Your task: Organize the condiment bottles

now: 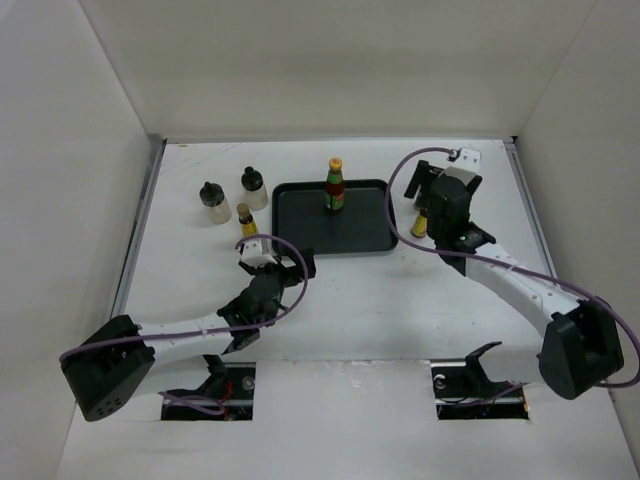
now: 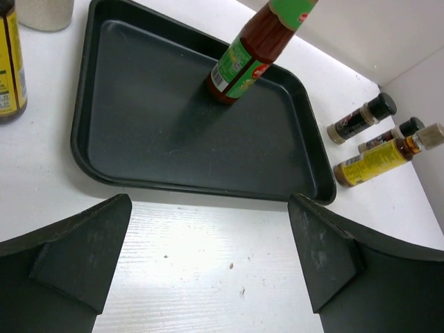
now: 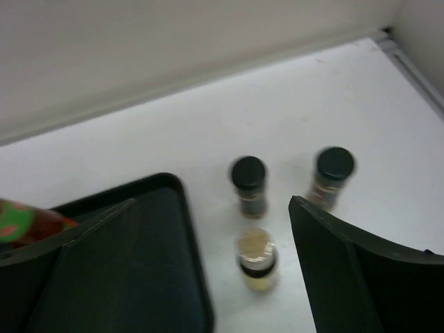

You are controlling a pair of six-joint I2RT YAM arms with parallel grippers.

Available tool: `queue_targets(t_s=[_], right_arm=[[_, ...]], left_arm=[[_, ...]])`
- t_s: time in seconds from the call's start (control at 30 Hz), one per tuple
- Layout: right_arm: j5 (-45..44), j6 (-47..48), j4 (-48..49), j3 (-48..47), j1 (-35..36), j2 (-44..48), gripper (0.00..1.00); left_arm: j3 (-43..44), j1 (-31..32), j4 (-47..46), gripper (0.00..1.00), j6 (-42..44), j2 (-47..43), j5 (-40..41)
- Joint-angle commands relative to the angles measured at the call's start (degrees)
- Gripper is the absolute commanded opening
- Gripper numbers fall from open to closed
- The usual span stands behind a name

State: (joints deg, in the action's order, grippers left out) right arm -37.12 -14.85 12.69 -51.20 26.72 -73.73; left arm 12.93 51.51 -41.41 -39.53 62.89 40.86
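Top external view shows you the tray [image 1: 300,225] near the far edge, holding only the upright red bottle [image 1: 335,185]. Squat bottles [image 1: 213,203] and a slim bottle [image 1: 246,220] stand off its left side, and three small bottles [image 3: 248,184] off its right. Your left gripper [image 2: 208,257] and right gripper [image 3: 208,277] both gape wide, gripping nothing.

Left black end effector [image 2: 208,208]: jaws apart, empty, mid-surface.
Right black end effector [image 3: 213,205]: jaws apart, empty, toward the far-right corner.

Tall bottle [image 1: 335,185] stands in tray [image 1: 300,225] at its far rim; left trio [image 1: 254,188] and right trio [image 2: 390,134] flank tray on desk [image 1: 400,320].
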Motion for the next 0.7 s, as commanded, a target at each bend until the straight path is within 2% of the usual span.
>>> queue_targets(t_s=[0.0, 0.17, 0.27, 0.33, 0.5, 0.57, 0.67], right_arm=[[-2.35, -1.41, -4.59, 2.07, -2.67, -0.61, 0.94], [1.08, -1.76, -6.01, 0.76, -4.53, -5.27, 0.87], [2.67, -2.02, -5.4, -0.56, -4.88, -8.43, 0.79], [2.76, -2.02, -5.13, -1.62, -4.88, -10.28, 0.71], [2.06, -2.02, -4.43, -2.59, -4.97, -11.87, 0.41], [0.83, -2.02, -4.43, -2.33, -4.88, -11.09, 0.36], [-2.59, -0.97, -4.25, -2.5, -4.36, -7.84, 0.34]], left_arm=[[1.4, 0.39, -2.89, 1.0, -0.81, 0.82, -1.05], [1.57, 0.57, -2.98, 1.0, -0.9, 1.35, -1.31], [1.75, 0.74, -2.98, 1.0, -0.9, 1.62, -1.4], [1.75, 0.92, -2.98, 1.0, -0.9, 1.62, -1.4], [1.66, 1.01, -2.98, 1.0, -0.9, 1.27, -1.4], [1.57, 1.01, -2.98, 1.0, -0.9, 1.09, -1.4], [1.66, 0.92, -2.98, 1.0, -0.9, 1.44, -1.4]])
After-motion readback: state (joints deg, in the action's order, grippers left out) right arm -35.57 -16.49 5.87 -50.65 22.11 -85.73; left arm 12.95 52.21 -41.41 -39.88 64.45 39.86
